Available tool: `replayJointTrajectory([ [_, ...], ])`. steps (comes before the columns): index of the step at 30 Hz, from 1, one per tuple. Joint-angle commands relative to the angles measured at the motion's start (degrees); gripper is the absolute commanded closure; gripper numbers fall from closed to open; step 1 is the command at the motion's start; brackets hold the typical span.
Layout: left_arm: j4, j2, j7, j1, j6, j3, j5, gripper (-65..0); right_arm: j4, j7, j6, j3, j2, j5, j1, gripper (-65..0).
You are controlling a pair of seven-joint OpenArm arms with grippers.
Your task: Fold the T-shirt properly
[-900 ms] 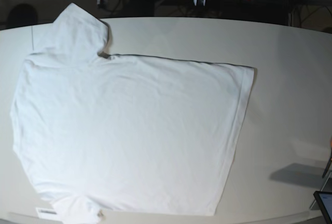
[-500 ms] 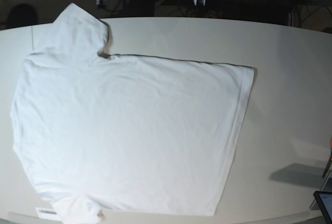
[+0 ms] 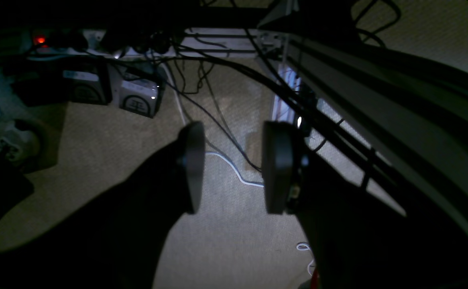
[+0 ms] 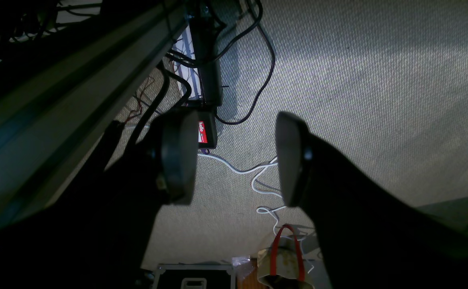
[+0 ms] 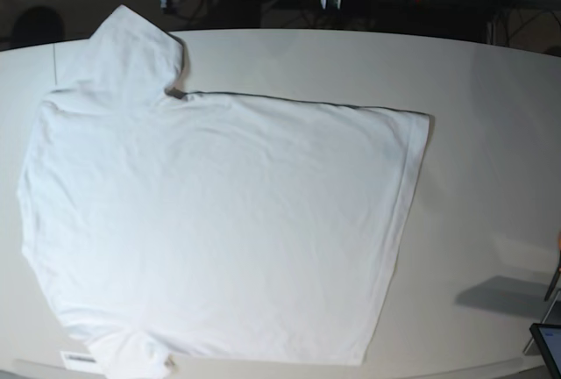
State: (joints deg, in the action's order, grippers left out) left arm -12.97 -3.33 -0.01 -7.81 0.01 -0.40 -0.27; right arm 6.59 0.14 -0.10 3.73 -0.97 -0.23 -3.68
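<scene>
Lying flat and spread out on the white table [image 5: 491, 133], the T-shirt [image 5: 219, 230] covers the left and middle of the base view, one sleeve pointing to the far left corner and its hem edge running down the right side. A small label [image 5: 79, 358] sits at the near left edge. Both arms stand beyond the far table edge, well apart from the cloth. The left gripper [image 3: 232, 167] has its jaws moderately parted and empty, above carpet [image 3: 109, 132] and cables [image 3: 218, 104]. The right gripper [image 4: 236, 158] is likewise parted, holding nothing, above the floor.
</scene>
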Motion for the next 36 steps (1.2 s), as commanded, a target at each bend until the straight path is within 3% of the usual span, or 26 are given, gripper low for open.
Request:
replayJointTrajectory([
  [1, 0.0, 0.0, -0.4, -0.3, 0.2, -0.1, -0.1, -22.7, 0.1, 0.3, -0.2, 0.0, 0.0, -0.1, -0.1, -25.5],
  [3, 0.0, 0.0, -0.4, -0.3, 0.2, -0.1, -0.1, -14.1, 0.1, 0.3, -0.2, 0.0, 0.1, -0.1, -0.1, -13.3],
  [5, 0.0, 0.0, -0.4, -0.3, 0.2, -0.1, -0.1, 0.0, 0.1, 0.3, -0.2, 0.1, 0.2, -0.1, -0.1, 0.0],
  [9, 0.0, 0.0, -0.4, -0.3, 0.2, -0.1, -0.1, 0.0, 0.1, 0.3, -0.2, 0.1, 0.2, -0.1, -0.1, -5.7],
  [36, -0.4, 0.0, -0.4, -0.3, 0.2, -0.1, -0.1, -1.2, 0.1, 0.3, -0.2, -0.1, -0.3, -0.1, -0.1, -5.8],
])
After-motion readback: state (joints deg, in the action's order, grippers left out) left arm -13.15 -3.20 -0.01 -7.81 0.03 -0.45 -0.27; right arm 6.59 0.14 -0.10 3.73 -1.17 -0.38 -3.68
